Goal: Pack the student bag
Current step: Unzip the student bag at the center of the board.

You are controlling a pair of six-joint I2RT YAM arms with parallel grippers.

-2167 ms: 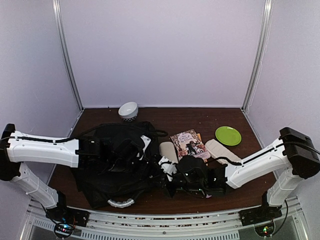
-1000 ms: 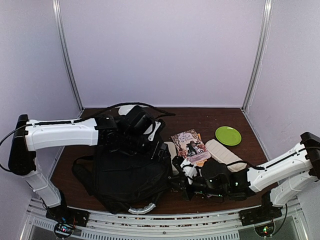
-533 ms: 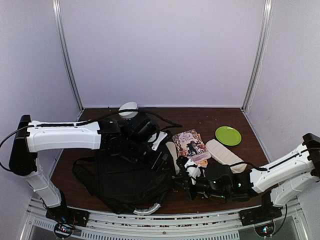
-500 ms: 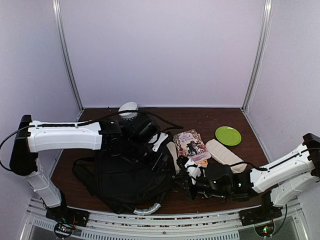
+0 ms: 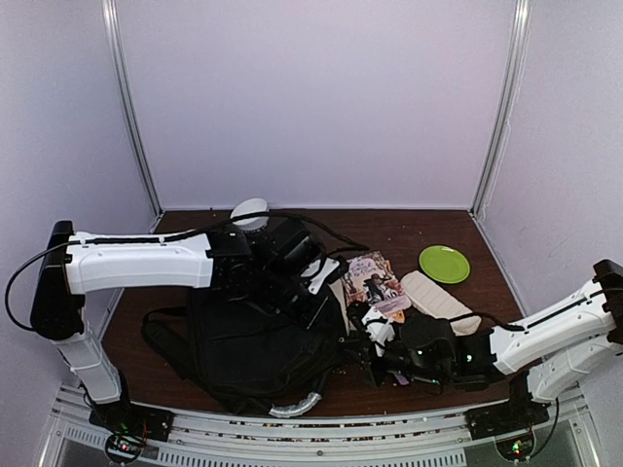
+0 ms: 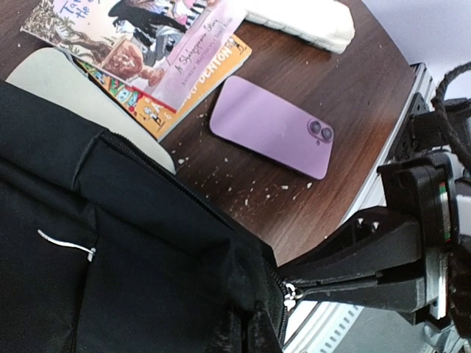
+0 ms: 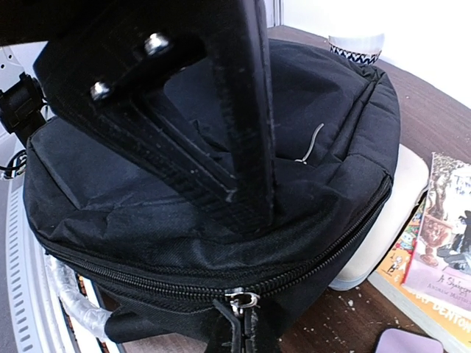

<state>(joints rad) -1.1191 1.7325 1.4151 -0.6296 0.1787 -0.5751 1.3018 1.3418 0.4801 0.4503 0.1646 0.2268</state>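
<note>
- Well, the zip could get stuck. Loose black cloth sits right by the zip teeth, and a hard tug may drag it in.
- The small silver metal zip pull (image 7: 241,300) could slip out of the right jaws, as it is tiny and smooth.
- If the left jaws lose their pinch, the whole big black soft cloth student bag (image 5: 243,341) may slide with the tug, and the zip would not move.
- The flat purple phone (image 6: 272,126) and the pile of bright picture books (image 6: 147,51) lie just beside the bag. A wide swing of the white right arm (image 5: 545,329) could knock them.
- The bag lies flat on the left side of the dark brown worktop (image 5: 409,229), with its grey-white curved handle (image 5: 290,407) at the near edge.
- The left jaws are shut tight. They press down on top of the bag near its right edge, and it looks like they pinch the cloth there.
- The right jaws are shut too. They hold the zip pull, low on the side of the bag that faces them.
- Both sets of jaws are very near each other, the left ones just above the zip line. I think they could bump.
</note>
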